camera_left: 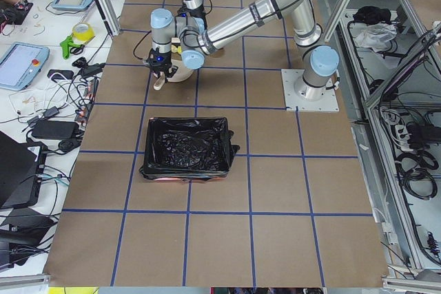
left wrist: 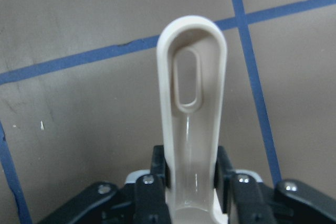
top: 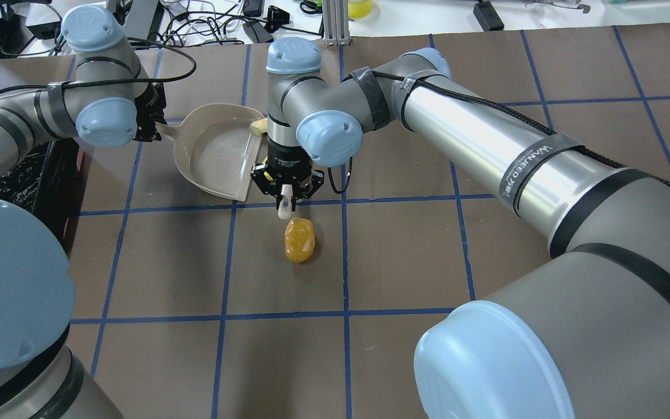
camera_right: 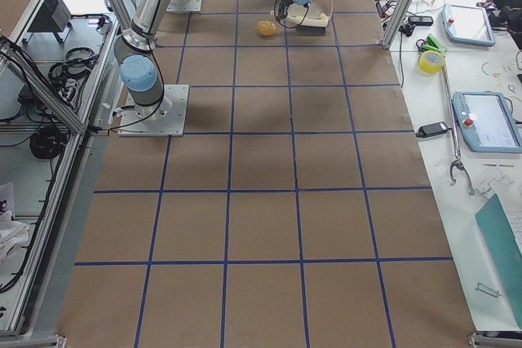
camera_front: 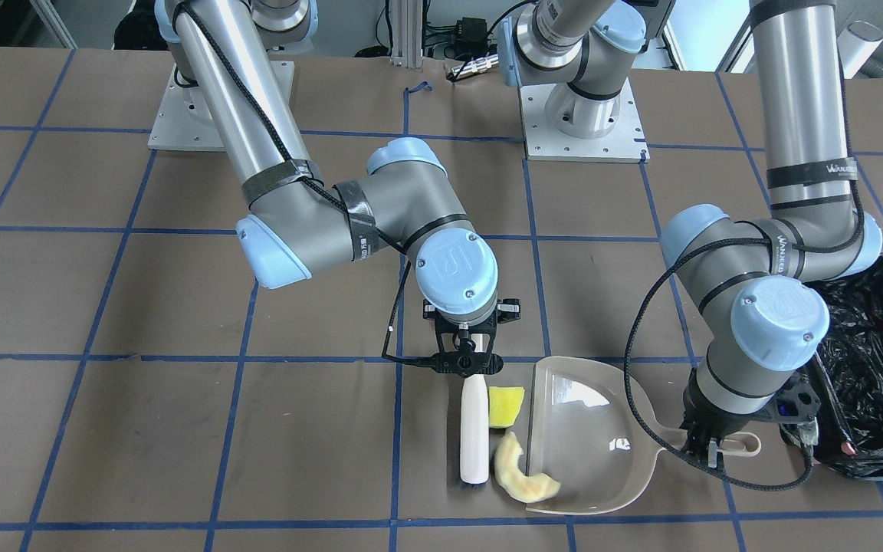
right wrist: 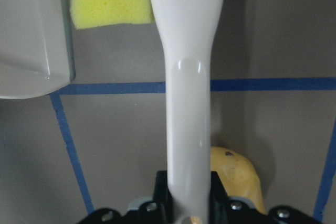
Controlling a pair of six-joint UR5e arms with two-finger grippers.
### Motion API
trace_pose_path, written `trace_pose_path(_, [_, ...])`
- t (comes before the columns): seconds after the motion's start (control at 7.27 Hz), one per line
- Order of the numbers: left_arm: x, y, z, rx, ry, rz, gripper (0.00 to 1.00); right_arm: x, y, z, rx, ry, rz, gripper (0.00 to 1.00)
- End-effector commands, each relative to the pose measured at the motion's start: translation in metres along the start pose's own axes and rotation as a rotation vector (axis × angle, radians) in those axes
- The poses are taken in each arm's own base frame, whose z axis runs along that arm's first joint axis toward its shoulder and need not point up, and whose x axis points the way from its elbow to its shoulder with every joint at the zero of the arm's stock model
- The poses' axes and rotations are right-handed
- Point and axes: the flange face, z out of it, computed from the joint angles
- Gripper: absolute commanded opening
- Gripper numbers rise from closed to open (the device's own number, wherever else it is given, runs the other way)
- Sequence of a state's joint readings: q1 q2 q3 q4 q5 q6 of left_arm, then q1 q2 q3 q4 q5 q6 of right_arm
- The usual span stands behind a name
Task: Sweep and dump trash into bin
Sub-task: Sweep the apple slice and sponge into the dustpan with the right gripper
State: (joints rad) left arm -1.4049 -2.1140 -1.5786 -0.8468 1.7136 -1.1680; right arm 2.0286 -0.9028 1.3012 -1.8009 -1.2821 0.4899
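Exterior front-facing: right gripper (camera_front: 469,366) pinches brush (camera_front: 474,437) — sponge block (camera_front: 506,405), crescent slice (camera_front: 520,471) sit between it and dustpan (camera_front: 595,429) mouth; left gripper (camera_front: 710,448) clamps its handle (camera_front: 742,443).

The table (camera_left: 275,191) is covered in a matte brown sheet, marked into large squares by blue tape lines (camera_front: 181,356) and evenly lit. Along one long side runs a white bench (camera_right: 489,71) carrying blue-edged tablets (camera_right: 486,121), a yellow tape roll (camera_right: 430,61) and tangled cables (camera_left: 60,111). Aluminium frame posts (camera_right: 402,2) rise at the table's edges.
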Motion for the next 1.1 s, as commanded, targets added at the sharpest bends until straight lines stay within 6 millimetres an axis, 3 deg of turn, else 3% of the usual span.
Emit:
trace_pose_path(0.0, [0.000,0.003,0.009,0.019,-0.011,0.000,0.00,-0.008,0.001,0.000,0.001,-0.007,-0.006,0.00])
trace_pose_path(0.14, [0.000,0.004,0.014,0.015,-0.016,-0.002,0.00,-0.011,0.001,0.006,-0.010,-0.019,-0.009,0.00])
trace_pose_path(0.41, [0.001,0.004,0.015,0.015,-0.016,-0.002,0.00,-0.037,0.001,0.014,0.009,-0.090,-0.013,0.00])
trace_pose_path(0.69, [0.002,0.007,0.015,0.001,-0.010,-0.001,0.00,-0.056,-0.005,-0.007,0.037,-0.137,-0.021,0.00])
trace_pose_path(0.96, [0.002,0.007,0.016,-0.003,-0.012,-0.002,0.00,-0.062,-0.008,-0.011,0.034,-0.164,-0.037,0.00])
